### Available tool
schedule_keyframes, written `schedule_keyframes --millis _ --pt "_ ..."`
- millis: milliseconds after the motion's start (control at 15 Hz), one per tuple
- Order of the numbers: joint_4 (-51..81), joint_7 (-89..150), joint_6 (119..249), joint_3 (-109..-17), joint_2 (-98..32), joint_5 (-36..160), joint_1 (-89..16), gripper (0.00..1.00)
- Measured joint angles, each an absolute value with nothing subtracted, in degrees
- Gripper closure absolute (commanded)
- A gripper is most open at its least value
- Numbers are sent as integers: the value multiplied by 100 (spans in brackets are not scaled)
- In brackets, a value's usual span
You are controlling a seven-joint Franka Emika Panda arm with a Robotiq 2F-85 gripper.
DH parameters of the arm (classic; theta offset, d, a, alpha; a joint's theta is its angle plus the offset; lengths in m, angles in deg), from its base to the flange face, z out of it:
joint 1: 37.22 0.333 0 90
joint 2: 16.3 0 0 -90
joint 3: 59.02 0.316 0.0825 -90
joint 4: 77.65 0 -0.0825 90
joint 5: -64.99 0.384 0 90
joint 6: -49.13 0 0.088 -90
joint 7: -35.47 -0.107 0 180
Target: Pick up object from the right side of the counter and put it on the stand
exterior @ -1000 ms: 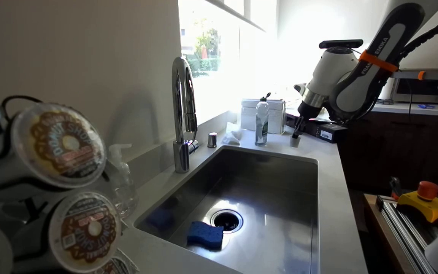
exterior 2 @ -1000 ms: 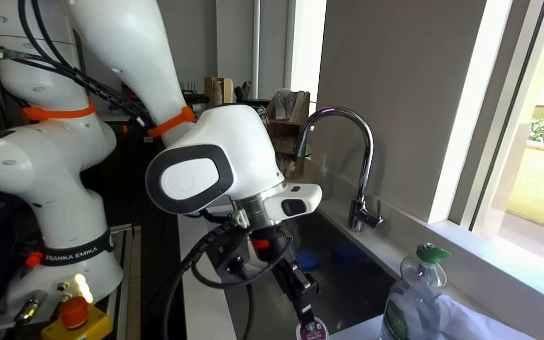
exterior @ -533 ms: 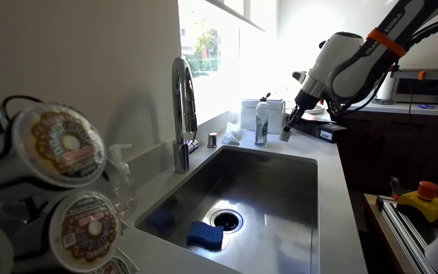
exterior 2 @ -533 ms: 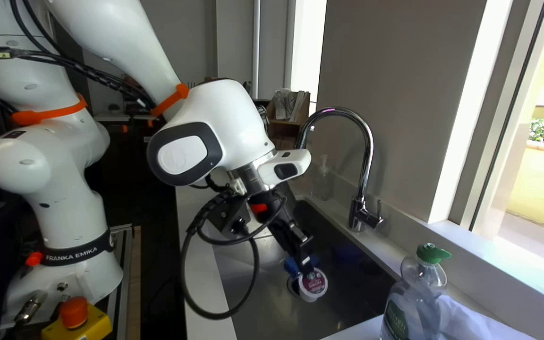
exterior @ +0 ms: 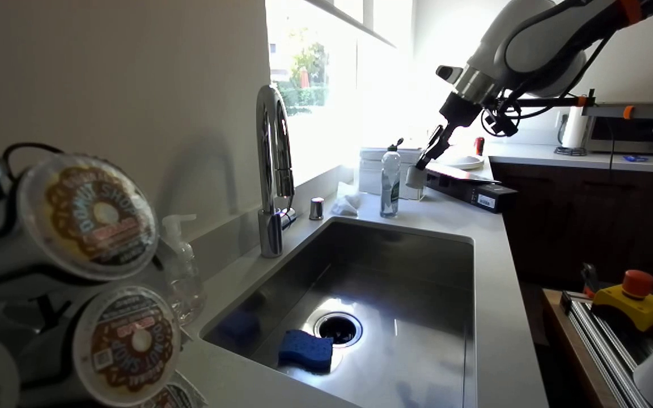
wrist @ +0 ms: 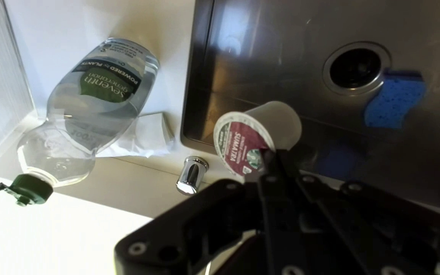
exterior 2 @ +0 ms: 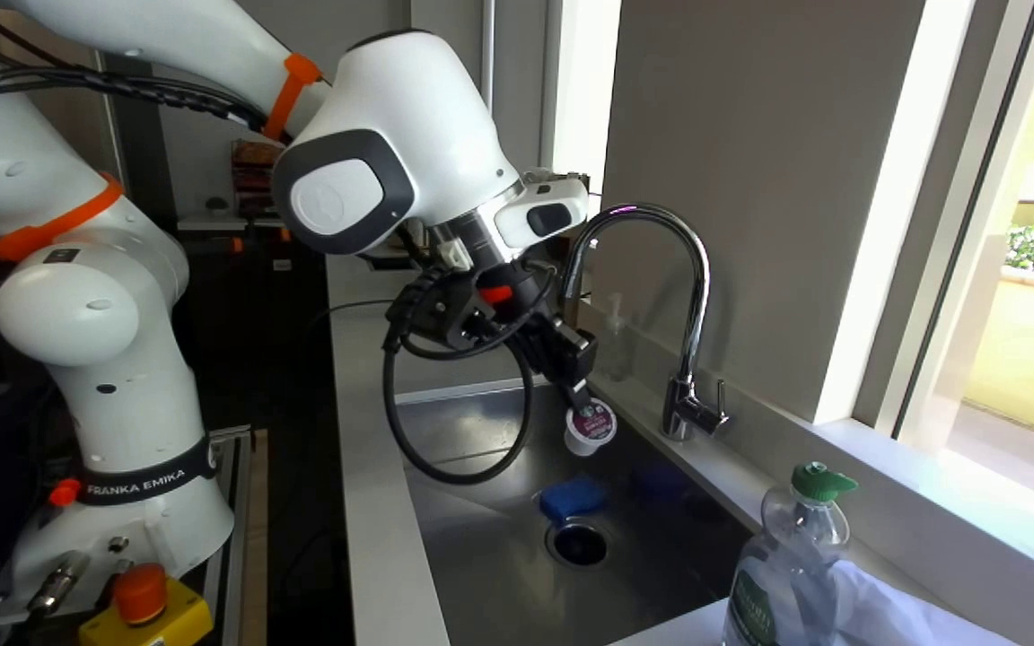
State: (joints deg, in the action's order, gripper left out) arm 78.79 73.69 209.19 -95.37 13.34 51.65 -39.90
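We've got the coffee pod (wrist: 260,131) pinched by its rim in the jaws, up off the desk (exterior: 496,294) near the sink (exterior: 400,255). We'd swing slow and wide of the tap (exterior: 267,181) beside it. The stand (exterior: 49,310) past the sink shows in an exterior view; wrist view misses it.

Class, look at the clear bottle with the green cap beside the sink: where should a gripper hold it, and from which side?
I'd grip the bottle at its narrow waist, coming in level from over the sink. The bottle stands upright and pinches in there; a white box is beyond it. The gripper holds a pod, so should probably release that first.
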Motion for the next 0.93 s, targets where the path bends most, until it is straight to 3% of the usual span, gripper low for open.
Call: schedule_keyframes --millis 400,933 --pt "7878 7750 19994 -9353 2150 5899 -3863 99" --pt "7934 7873 19716 -9055 2486 6650 -3189 99"
